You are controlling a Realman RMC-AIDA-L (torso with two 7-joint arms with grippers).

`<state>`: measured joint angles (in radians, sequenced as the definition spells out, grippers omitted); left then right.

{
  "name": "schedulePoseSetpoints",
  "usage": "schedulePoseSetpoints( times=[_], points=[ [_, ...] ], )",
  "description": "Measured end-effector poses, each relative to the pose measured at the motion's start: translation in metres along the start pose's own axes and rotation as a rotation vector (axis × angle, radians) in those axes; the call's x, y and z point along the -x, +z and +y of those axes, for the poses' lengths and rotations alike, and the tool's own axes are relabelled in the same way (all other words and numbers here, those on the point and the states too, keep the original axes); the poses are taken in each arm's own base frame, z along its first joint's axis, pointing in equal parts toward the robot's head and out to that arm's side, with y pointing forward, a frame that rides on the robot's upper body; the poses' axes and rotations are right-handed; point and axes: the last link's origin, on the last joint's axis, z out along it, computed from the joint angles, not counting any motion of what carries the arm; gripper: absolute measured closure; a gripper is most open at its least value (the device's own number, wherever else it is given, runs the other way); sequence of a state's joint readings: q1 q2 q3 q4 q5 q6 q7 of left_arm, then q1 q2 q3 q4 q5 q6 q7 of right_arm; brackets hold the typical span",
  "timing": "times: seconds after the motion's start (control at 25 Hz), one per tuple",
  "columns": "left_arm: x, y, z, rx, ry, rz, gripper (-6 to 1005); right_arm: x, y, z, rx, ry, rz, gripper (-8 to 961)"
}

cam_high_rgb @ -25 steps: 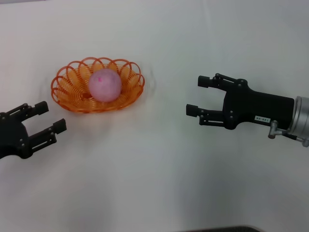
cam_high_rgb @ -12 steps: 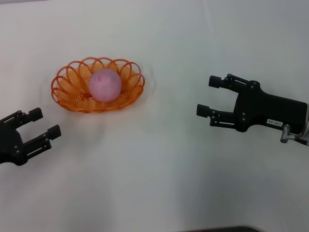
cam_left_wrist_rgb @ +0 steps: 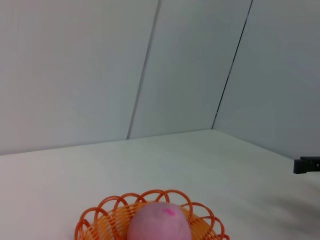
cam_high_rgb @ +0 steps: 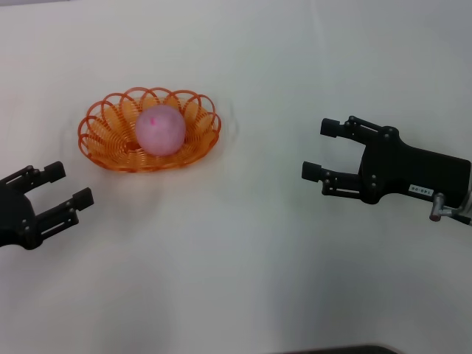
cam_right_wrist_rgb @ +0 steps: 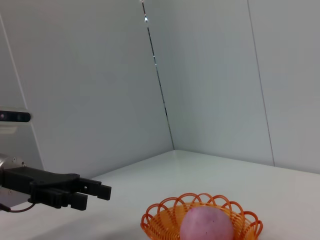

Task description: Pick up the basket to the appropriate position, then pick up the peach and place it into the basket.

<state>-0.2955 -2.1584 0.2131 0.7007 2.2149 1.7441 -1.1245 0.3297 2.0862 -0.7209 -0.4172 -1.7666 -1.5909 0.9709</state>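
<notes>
White counter (cam_high_rgb: 243,258), peach (cam_high_rgb: 159,130) inside basket (cam_high_rgb: 103,144), left gripper (cam_high_rgb: 63,188) and right gripper (cam_high_rgb: 318,150) spread, both apart from basket.

In the left wrist view the picture's edge cuts the basket (cam_left_wrist_rgb: 100,220) and the peach (cam_left_wrist_rgb: 159,224) off low down. The right wrist view likewise crops the basket's (cam_right_wrist_rgb: 160,219) base. In the head view, the left gripper (cam_high_rgb: 60,186) runs off frame at its body, and the peach (cam_high_rgb: 159,130) probably hides the basket's (cam_high_rgb: 103,136) floor.
</notes>
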Motion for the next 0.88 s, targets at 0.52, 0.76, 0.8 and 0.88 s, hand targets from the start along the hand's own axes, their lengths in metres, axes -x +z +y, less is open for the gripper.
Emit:
schedulePoseSetpoints(
  times=[0.52, 0.76, 0.8, 0.88],
  points=[
    [-0.0002, 0.0001, -0.0001, 0.000, -0.001, 0.000, 293, 0.0004, 0.0012, -0.0009, -0.002, 0.000, 0.001, 57],
    [-0.0002, 0.0001, -0.0001, 0.000, -0.002, 0.000, 292, 0.0006, 0.0019, -0.0015, -0.003, -0.002, 0.002, 57],
    [-0.0002, 0.0001, -0.0002, 0.000, -0.002, 0.000, 292, 0.0007, 0.0022, -0.0016, -0.003, -0.002, 0.002, 57],
    [-0.0002, 0.0001, -0.0001, 0.000, -0.002, 0.000, 291, 0.0006, 0.0027, -0.0014, -0.002, -0.001, 0.002, 57]
  ],
)
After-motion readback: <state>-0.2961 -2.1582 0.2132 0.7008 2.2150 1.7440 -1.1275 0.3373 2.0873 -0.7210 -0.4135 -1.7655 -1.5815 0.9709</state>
